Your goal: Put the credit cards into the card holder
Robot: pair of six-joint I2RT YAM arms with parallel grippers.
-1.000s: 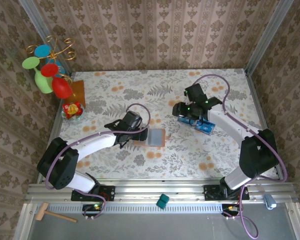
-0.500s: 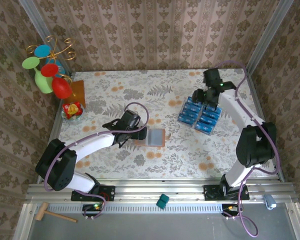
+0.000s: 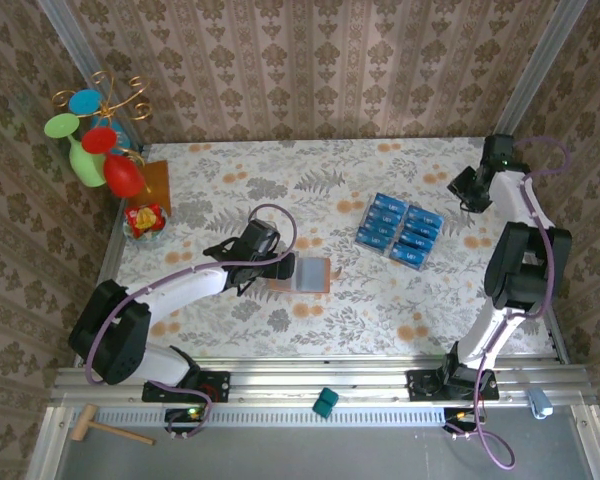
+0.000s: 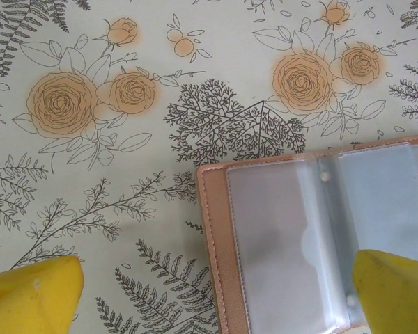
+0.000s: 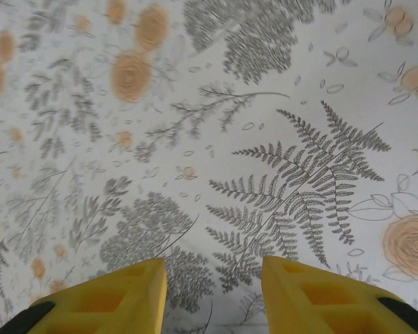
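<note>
Card holder [image 3: 312, 273] at table [image 3: 230, 190] centre, credit cards [image 3: 400, 231] right, farther back.

The right gripper [image 5: 212, 278] hung over the worktop [image 5: 216, 83]. Its two yellow fingers [image 5: 118, 303] entered at 6 o'clock with a gap between them, and only the patterned surface showed in that gap. A large dark fern frond [image 5: 299, 195] spread from the centre toward 3 o'clock. An orange rose [image 5: 409, 245] sat at the edge near 4 o'clock. More orange blooms [image 5: 131, 73] dotted the area toward 11 o'clock, where the print looked blurred.
</note>
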